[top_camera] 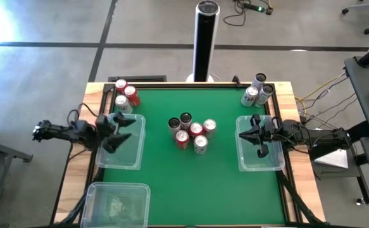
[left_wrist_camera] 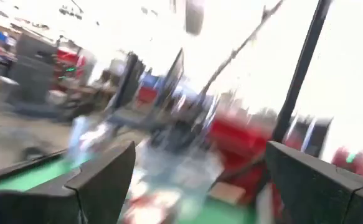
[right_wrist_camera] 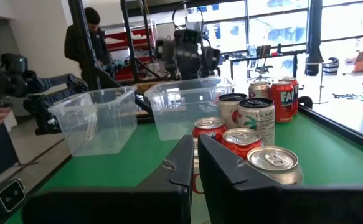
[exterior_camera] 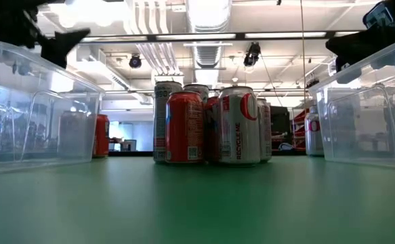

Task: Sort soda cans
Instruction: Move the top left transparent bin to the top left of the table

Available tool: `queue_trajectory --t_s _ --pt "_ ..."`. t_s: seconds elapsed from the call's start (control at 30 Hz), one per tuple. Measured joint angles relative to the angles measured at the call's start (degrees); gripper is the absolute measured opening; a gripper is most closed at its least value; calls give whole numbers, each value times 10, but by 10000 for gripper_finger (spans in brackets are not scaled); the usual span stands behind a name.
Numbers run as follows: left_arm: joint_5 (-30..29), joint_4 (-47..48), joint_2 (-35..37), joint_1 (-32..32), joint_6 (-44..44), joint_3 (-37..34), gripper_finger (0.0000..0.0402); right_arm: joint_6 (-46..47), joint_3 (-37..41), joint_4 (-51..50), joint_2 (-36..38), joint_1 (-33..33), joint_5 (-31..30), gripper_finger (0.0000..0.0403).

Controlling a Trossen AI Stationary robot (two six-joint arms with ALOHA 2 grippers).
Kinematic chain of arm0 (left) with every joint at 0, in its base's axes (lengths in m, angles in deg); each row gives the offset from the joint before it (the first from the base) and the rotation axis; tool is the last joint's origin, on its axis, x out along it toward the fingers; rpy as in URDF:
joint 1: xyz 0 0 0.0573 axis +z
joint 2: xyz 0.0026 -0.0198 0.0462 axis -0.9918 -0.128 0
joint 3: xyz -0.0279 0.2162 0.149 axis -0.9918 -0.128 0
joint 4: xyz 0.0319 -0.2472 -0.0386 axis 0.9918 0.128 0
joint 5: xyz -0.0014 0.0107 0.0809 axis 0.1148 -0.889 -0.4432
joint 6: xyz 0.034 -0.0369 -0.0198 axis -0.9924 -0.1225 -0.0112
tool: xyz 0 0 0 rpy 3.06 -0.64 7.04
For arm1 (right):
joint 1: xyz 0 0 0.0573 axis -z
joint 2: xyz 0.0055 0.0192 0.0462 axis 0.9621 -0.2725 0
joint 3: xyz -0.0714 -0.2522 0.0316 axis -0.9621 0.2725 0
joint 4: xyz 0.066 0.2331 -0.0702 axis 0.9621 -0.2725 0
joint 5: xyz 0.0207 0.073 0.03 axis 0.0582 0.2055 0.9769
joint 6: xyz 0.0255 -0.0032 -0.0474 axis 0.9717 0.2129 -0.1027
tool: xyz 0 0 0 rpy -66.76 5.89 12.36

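Note:
Several soda cans (top_camera: 192, 132), red, dark and silver, stand upright in a cluster at the table's middle, also seen in the low view (exterior_camera: 211, 123). Three more cans (top_camera: 125, 95) stand at the far left corner. Another three (top_camera: 257, 91) stand at the far right corner. My left gripper (top_camera: 118, 132) hangs open over the clear bin (top_camera: 133, 155) on the left, its fingers wide apart (left_wrist_camera: 200, 162) in a blurred wrist view. My right gripper (top_camera: 255, 136) hovers shut and empty (right_wrist_camera: 195, 155) over the clear bin (top_camera: 274, 161) on the right, pointing toward the middle cans (right_wrist_camera: 240, 140).
A third clear bin (top_camera: 118, 202) sits at the near left corner. A tall black-and-silver post (top_camera: 205, 38) stands beyond the far edge. In the right wrist view a person (right_wrist_camera: 84, 43) stands in the room beyond the table. Bare green mat lies between bins and cans.

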Motion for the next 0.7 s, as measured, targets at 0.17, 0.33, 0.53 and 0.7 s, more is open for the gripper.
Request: queue_trajectory --t_s 0.17,0.33,0.53,0.7 --pt "-27 -98 -2 1 -4 0 343 0 0 0 0 0 0 18" --pt "-28 -180 -3 1 65 0 343 0 0 0 0 0 0 18" --pt "-7 -198 -3 1 126 4 343 0 0 0 0 0 0 18" --pt "-137 -16 -54 0 177 86 343 -44 0 -4 0 3 -109 18"
